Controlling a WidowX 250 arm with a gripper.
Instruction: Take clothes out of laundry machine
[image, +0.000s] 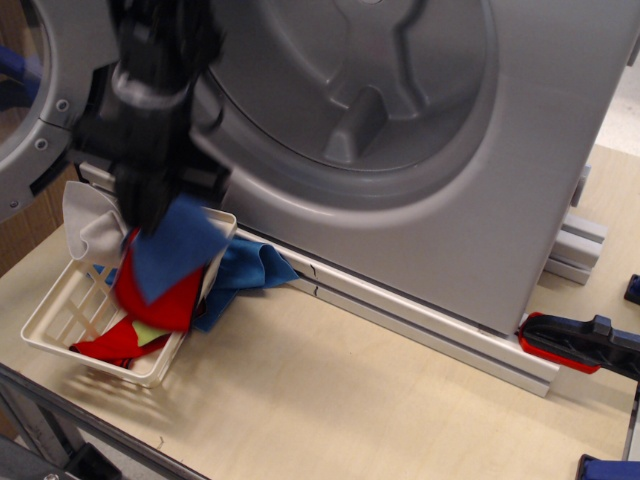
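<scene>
White lattice basket on pale wooden table, lower left, tilted. Red cloth in basket bottom; pale green bit just above it. Grey-white cloth draped over basket's far rim. Bulky blue cloth bunched beside basket, touching its right side, lying against metal rail. Red-and-black clamp at right table edge, near rail end. Blue object in lower right corner, cut off by frame. Dark frame bar along front-left table edge.

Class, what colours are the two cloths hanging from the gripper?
Medium blue cloth over a bright red cloth, seen in the only view, observation.image.
</scene>
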